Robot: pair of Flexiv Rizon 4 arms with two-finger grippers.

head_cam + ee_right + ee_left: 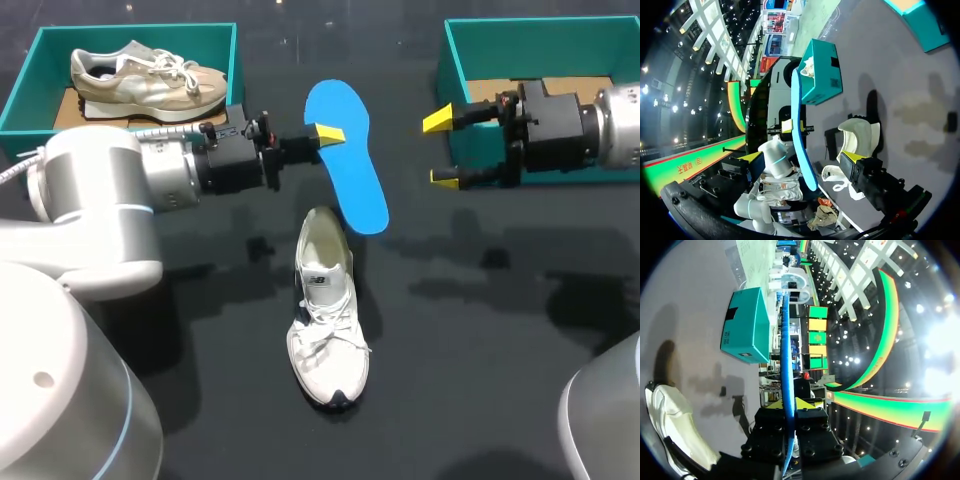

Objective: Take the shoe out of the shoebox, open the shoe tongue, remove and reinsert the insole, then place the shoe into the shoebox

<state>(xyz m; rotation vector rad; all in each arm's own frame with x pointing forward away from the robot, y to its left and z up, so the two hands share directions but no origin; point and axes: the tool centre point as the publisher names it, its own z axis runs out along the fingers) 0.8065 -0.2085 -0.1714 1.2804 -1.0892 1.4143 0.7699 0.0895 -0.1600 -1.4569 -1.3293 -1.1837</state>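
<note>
1. Gripping the blue insole (352,165) by one long edge, the left tool (325,133) is clamping it on both faces and holding it in the air above the tabletop (480,330).
2. Judging by its thinness, the insole is looking light, soft and bendy. A pinch near mid-length is suiting it, since the free ends are likely to droop.
3. Lying below it, the white shoe (325,310) is pointing its heel opening toward the insole's nearer end.
4. Hanging empty, fingers apart, the right tool (441,149) is sitting at the right shoebox (540,28), well apart from the insole.

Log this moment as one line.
stage: insole out | left gripper: shut on blue insole | right gripper: open, empty | white shoe: on table
</note>
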